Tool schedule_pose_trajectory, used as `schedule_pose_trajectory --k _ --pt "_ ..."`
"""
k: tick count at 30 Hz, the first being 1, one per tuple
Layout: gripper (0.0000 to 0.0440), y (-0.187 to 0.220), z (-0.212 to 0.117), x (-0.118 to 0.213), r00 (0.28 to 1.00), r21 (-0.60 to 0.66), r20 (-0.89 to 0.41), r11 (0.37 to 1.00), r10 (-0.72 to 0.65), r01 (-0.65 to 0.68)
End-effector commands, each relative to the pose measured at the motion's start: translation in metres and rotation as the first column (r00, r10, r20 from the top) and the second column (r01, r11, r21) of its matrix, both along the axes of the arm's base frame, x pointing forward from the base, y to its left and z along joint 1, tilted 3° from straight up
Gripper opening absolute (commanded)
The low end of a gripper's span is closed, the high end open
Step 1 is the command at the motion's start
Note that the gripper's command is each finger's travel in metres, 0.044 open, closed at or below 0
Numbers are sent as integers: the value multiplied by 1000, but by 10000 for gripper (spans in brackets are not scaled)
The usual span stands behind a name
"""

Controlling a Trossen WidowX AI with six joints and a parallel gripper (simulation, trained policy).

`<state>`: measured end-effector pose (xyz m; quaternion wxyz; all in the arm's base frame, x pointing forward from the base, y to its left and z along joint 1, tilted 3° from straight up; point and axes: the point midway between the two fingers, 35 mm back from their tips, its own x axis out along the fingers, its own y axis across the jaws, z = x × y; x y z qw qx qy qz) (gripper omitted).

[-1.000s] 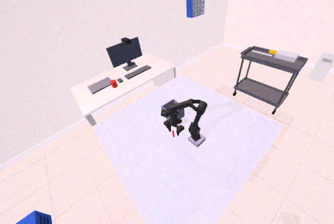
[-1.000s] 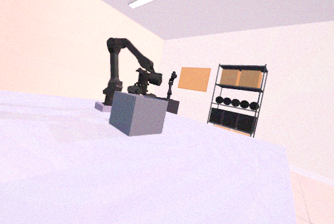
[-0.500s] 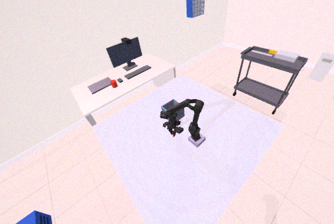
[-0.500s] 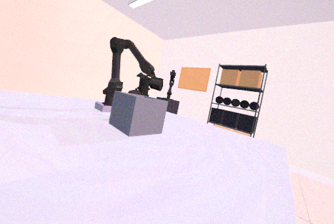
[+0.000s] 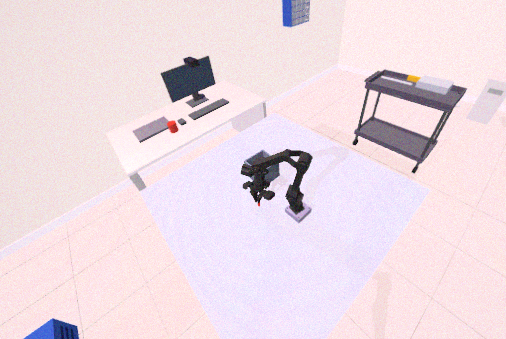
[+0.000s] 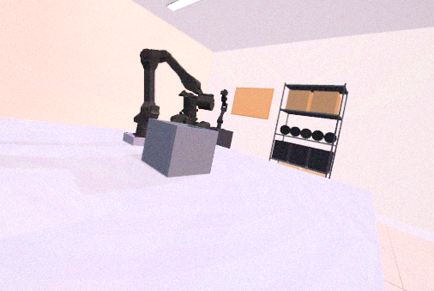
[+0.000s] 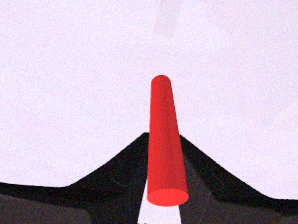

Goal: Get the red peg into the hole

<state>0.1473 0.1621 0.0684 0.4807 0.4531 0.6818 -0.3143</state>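
The red peg (image 5: 258, 204) (image 7: 165, 150) is between the fingertips of my gripper (image 5: 258, 200) (image 7: 161, 140), which is shut on it. In the wrist view its near end face points toward the camera and its far end reaches out beyond the fingertips. In the top view only a short red bit shows below the fingers, low over the mat. I cannot tell whether it touches the mat. The grey open box (image 5: 273, 174) (image 6: 193, 151) stands behind the gripper in the top view, partly covered by the arm. Its inside bottom, plate and hole are hidden.
The arm's base block (image 5: 298, 212) (image 6: 134, 138) stands on the pale mat (image 5: 290, 269). A white desk (image 5: 135, 151) with a monitor (image 5: 189, 79) and a red mug (image 5: 172, 127) is beyond the mat. A dark cart (image 5: 395, 139) stands off to the right.
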Motion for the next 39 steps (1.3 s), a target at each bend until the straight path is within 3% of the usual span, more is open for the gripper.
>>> schedule_pose_trajectory --k 1,19,30,39 --pt "0 7 13 7 999 47 40 999 6 -7" --pt "0 -2 96 39 957 122 289 990 27 -65" --pt "0 -40 142 66 903 47 429 999 -14 -7" --pt "0 -78 152 85 894 -40 445 995 -60 86"
